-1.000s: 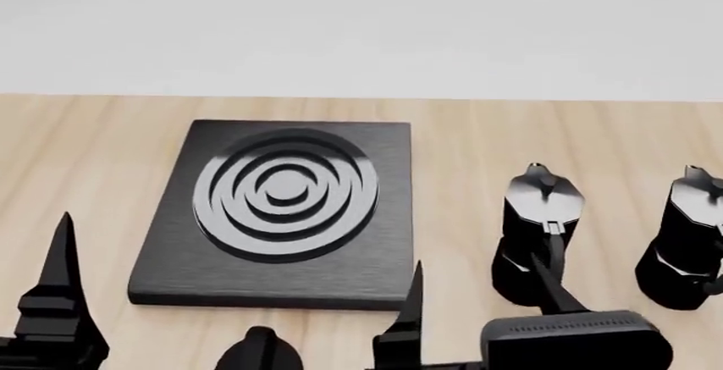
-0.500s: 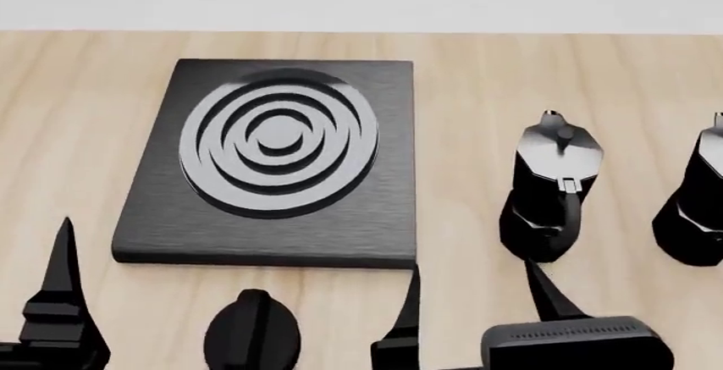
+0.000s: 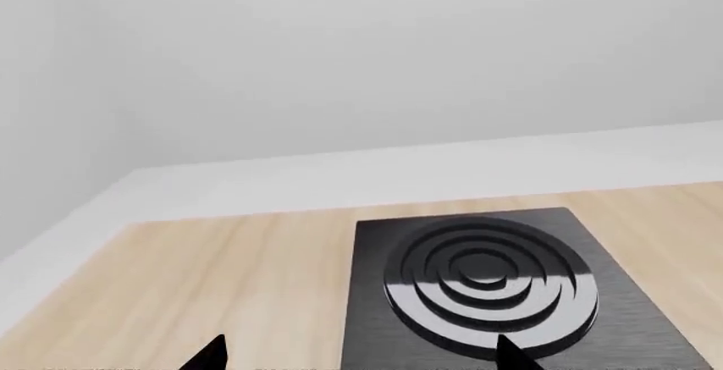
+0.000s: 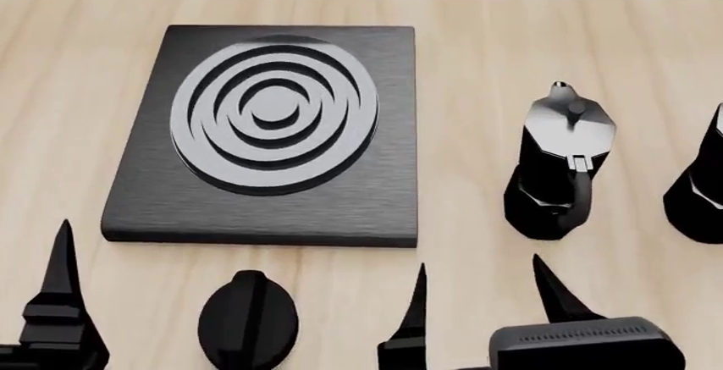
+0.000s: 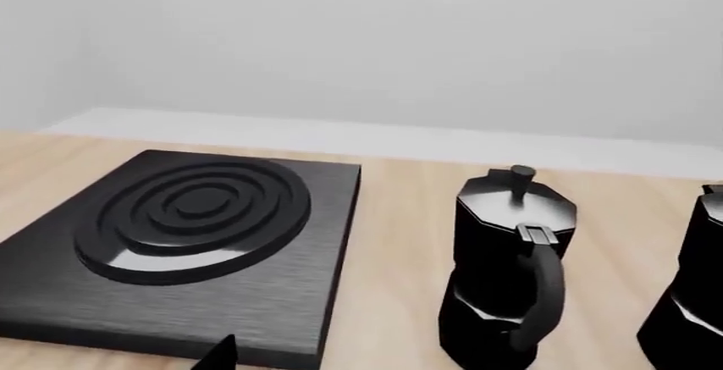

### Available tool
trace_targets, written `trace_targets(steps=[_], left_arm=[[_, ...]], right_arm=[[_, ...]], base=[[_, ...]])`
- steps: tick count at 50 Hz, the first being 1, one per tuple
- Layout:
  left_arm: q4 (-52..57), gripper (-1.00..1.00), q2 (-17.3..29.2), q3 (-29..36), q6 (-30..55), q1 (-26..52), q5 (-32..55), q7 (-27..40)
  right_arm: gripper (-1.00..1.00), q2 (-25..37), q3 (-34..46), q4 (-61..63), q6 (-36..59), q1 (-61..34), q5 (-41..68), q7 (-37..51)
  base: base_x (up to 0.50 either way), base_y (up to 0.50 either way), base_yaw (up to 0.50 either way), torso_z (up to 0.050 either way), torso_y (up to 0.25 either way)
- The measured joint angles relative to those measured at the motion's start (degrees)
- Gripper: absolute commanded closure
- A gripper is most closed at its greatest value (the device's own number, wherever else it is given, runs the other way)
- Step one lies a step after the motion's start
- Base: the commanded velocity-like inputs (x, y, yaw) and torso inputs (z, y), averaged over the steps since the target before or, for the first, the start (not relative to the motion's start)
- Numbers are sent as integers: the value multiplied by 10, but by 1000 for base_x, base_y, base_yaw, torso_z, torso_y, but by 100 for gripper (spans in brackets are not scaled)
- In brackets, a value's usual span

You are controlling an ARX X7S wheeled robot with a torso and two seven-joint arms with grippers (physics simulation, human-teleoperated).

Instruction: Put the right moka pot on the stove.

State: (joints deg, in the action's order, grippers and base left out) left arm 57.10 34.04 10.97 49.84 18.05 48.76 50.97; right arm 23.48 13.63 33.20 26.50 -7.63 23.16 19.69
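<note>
The left gripper [image 4: 232, 319] hangs at the near left, its two dark fingers spread wide and holding nothing, with a small round black knob [image 4: 247, 320] on the wooden table [image 4: 475, 65] between them. Just beyond sits the stove [image 4: 271, 124], a flat black slab with raised rings, its top bare. To its right stands the twin moka pot [image 4: 561, 167], upright, handle facing near. The right gripper [image 4: 480, 302] waits just near of this twin, fingers apart and empty. The right moka pot [image 4: 700, 188] is cut by the right edge, farther right than the gripper and slightly beyond it, so the right arm is clearly nearer. The twin stands between that pot and the stove, likely blocking a straight carry.
</note>
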Motion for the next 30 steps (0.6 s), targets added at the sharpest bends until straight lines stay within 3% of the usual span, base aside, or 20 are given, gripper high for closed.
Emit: trace_targets(steps=[30], left_arm=[[-2,-100,12,6,-17,-2,13,13]], right_arm=[[-100,80,-130,-15,-55,33,71,-51]], base=[[0,0,0,0,0]])
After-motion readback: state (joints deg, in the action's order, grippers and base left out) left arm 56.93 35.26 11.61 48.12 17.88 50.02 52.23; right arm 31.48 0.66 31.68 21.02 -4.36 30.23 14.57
